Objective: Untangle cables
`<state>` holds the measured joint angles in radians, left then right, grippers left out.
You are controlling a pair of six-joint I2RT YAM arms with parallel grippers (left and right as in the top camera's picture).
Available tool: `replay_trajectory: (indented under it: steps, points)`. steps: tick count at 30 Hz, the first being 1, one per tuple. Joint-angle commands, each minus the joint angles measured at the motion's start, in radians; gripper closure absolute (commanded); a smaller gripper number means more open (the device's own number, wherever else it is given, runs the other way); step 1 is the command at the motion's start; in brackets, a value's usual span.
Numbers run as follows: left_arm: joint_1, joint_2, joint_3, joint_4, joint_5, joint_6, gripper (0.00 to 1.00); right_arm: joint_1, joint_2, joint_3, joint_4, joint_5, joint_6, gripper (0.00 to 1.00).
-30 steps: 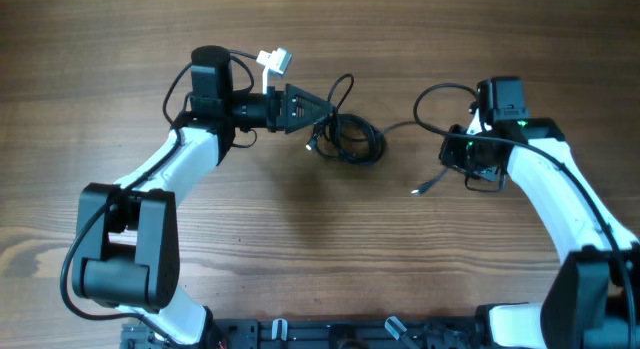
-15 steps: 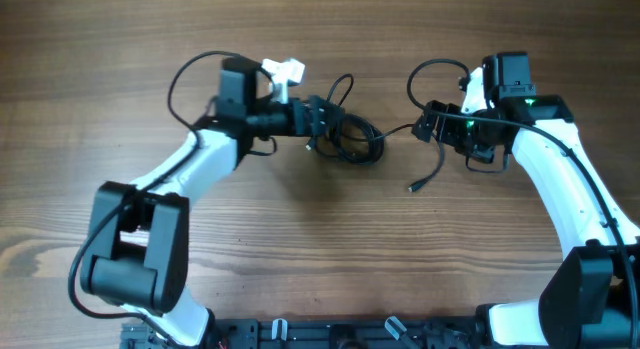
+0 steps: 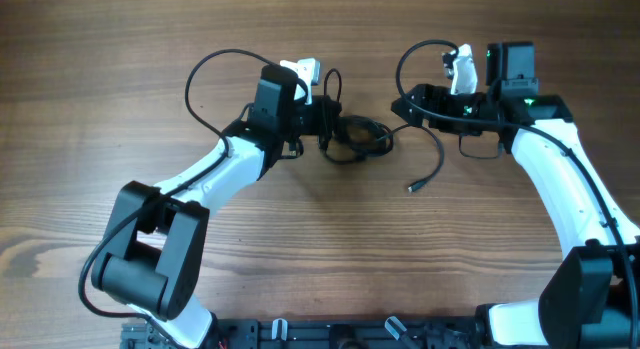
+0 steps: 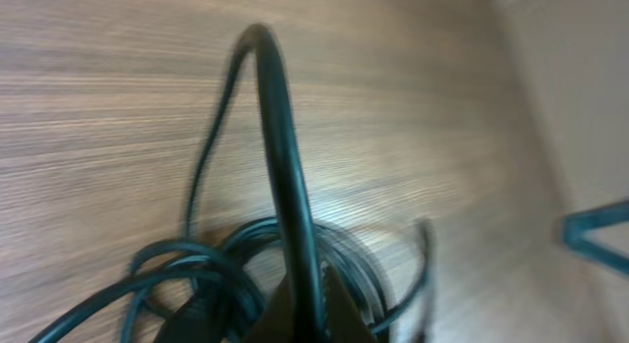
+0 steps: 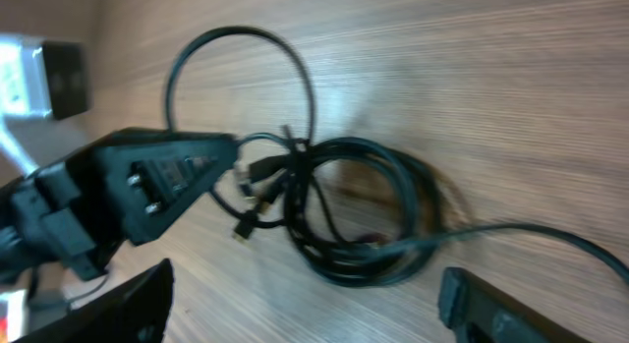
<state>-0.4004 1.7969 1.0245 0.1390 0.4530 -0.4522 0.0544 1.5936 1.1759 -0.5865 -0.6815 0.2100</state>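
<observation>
The cables (image 3: 358, 139) lie as a black coiled bundle at the table's middle back. One loose strand curves off to a small plug end (image 3: 410, 189). My left gripper (image 3: 327, 124) sits at the bundle's left edge, shut on one strand. In the left wrist view that cable strand (image 4: 285, 186) rises from between the closed fingertips (image 4: 339, 318), with the coils (image 4: 197, 274) behind. My right gripper (image 3: 400, 107) hovers just right of the bundle, open. In the right wrist view its fingers (image 5: 133, 304) stand far apart, nothing between them, the bundle (image 5: 354, 215) ahead.
Thick black arm wires loop above each wrist, the left arm's wire (image 3: 205, 74) and the right arm's wire (image 3: 415, 54). The left gripper's body (image 5: 147, 181) shows in the right wrist view, close to the bundle. Bare wooden table (image 3: 320, 249) lies in front.
My left gripper moved right into the bundle and shut on a strand. My right gripper swung left toward the bundle and opened wide; the loose strand shifted.
</observation>
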Motion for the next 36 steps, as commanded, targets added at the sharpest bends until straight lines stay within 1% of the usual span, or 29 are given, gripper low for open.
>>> replay_trajectory:
  steps: [1, 2, 3, 4, 6, 8, 10, 12, 14, 16, 18, 25, 27, 29, 30, 31, 36]
  points:
    - [0.039, -0.025, 0.008, 0.076, 0.281, -0.113, 0.96, 0.019, 0.002, 0.016, 0.033, -0.105, -0.026, 0.16]
    - [0.053, -0.027, 0.008, 0.105, 0.359, -0.132, 0.96, 0.032, 0.002, 0.015, 0.046, -0.103, -0.027, 0.19]
    - [0.061, -0.027, 0.008, 0.119, 0.407, -0.142, 0.96, 0.048, 0.003, 0.015, 0.052, -0.086, -0.026, 0.21]
    - [0.073, -0.028, 0.008, 0.132, 0.456, -0.157, 0.96, 0.067, 0.006, 0.015, 0.053, -0.048, -0.024, 0.26]
    - [0.085, -0.028, 0.008, 0.140, 0.507, -0.168, 0.96, 0.094, 0.019, 0.014, 0.056, -0.014, -0.025, 0.32]
    - [0.090, -0.028, 0.008, 0.143, 0.546, -0.166, 0.96, 0.122, 0.039, 0.013, 0.064, -0.014, -0.025, 0.43]
    - [0.090, -0.028, 0.008, 0.181, 0.600, -0.166, 0.96, 0.139, 0.063, 0.013, 0.070, -0.014, -0.024, 0.52]
    - [0.090, -0.028, 0.008, 0.239, 0.666, -0.169, 0.96, 0.141, 0.081, 0.013, 0.076, -0.015, -0.023, 0.55]
    - [0.090, -0.028, 0.008, 0.318, 0.721, -0.213, 0.96, 0.141, 0.106, 0.013, 0.085, -0.041, -0.023, 0.57]
    - [0.090, -0.028, 0.008, 0.347, 0.729, -0.232, 0.96, 0.141, 0.127, 0.013, 0.099, -0.087, -0.023, 0.59]
    - [0.090, -0.028, 0.008, 0.356, 0.729, -0.237, 0.96, 0.142, 0.142, 0.013, 0.116, -0.103, -0.013, 0.60]
    - [0.090, -0.028, 0.008, 0.356, 0.729, -0.238, 0.96, 0.163, 0.154, 0.013, 0.156, -0.103, 0.029, 0.68]
    - [0.090, -0.028, 0.008, 0.365, 0.729, -0.266, 0.96, 0.185, 0.169, 0.012, 0.176, -0.092, 0.040, 0.69]
    - [0.090, -0.028, 0.008, 0.385, 0.737, -0.290, 0.96, 0.202, 0.188, 0.011, 0.186, -0.055, 0.078, 0.73]
    - [0.090, -0.028, 0.008, 0.404, 0.750, -0.299, 0.96, 0.205, 0.196, 0.011, 0.190, -0.047, 0.083, 0.78]
    - [0.090, -0.028, 0.008, 0.419, 0.760, -0.305, 0.96, 0.206, 0.200, 0.011, 0.195, -0.043, 0.085, 0.80]
    - [0.090, -0.028, 0.008, 0.454, 0.762, -0.337, 0.96, 0.208, 0.200, 0.010, 0.208, -0.022, 0.086, 0.80]
